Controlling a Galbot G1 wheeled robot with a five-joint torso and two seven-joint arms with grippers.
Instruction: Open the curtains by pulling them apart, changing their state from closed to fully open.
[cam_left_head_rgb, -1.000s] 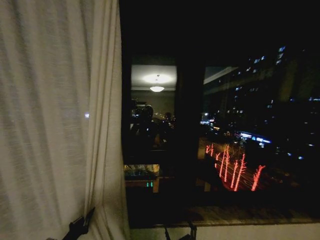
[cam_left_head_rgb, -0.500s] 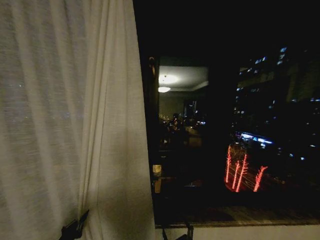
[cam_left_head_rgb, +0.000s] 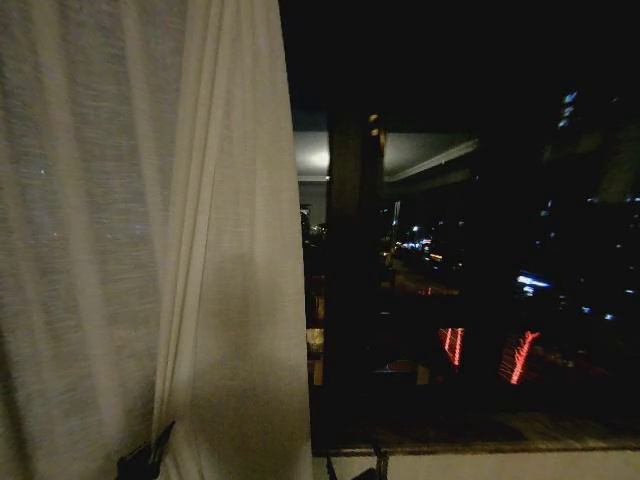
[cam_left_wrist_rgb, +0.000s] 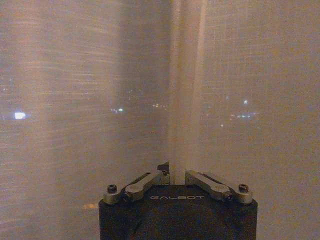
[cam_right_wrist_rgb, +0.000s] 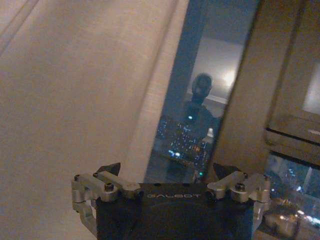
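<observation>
sheer curtains (cam_left_head_rgb: 150, 240) bunched up on the left, dark window (cam_left_head_rgb: 470, 260) bare on the right, left gripper (cam_left_wrist_rgb: 177, 176) low down pinching a curtain pleat tight, right gripper (cam_right_wrist_rgb: 170, 180) wide open near the curtain edge, holding nothing

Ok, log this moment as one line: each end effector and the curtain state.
left end effector: shut on curtain fold | right end effector: open, holding nothing, beside curtain edge | curtain: covers left of window, right side uncovered

Home: sheer curtains (cam_left_head_rgb: 150, 250), night window (cam_left_head_rgb: 470, 250)
</observation>
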